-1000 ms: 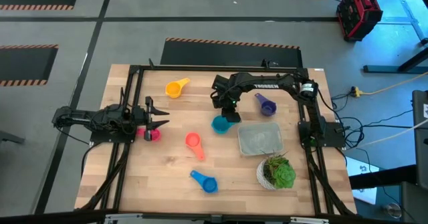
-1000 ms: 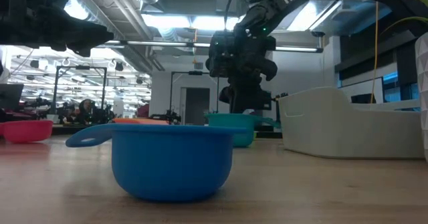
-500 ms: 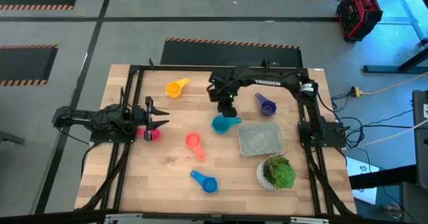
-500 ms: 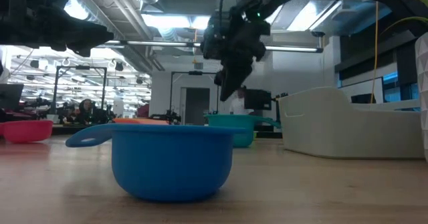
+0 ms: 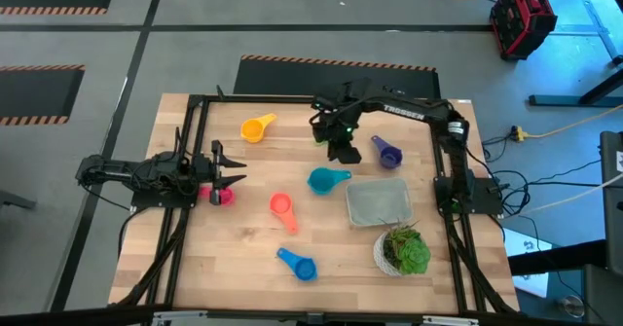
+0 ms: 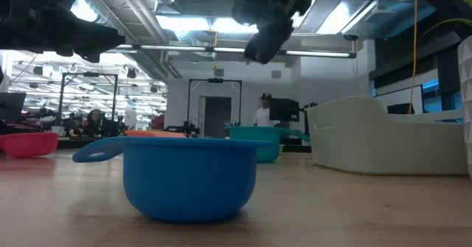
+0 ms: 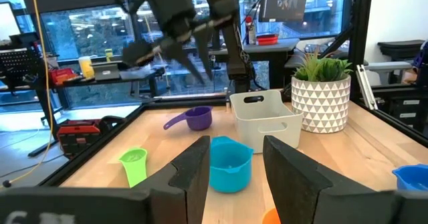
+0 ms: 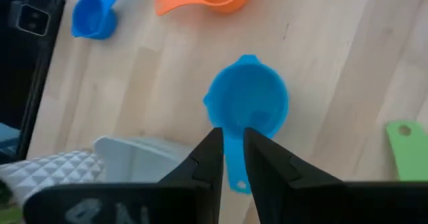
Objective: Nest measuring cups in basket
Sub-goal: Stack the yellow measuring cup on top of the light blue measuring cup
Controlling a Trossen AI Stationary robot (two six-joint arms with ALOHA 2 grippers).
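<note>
The right gripper (image 5: 343,151), nearly closed and empty, has been lifted off the teal cup (image 5: 322,180). The cup is being left on the table beside the basket (image 5: 378,201).

Right gripper (image 5: 343,151) hanging raised above the table's middle at the end of an arm reaching in from the far right corner, fingers (image 8: 208,158) nearly together, holding nothing. Left gripper (image 5: 232,174) waiting raised at the left edge, fingers (image 7: 194,172) spread apart, pointing inward.
</note>
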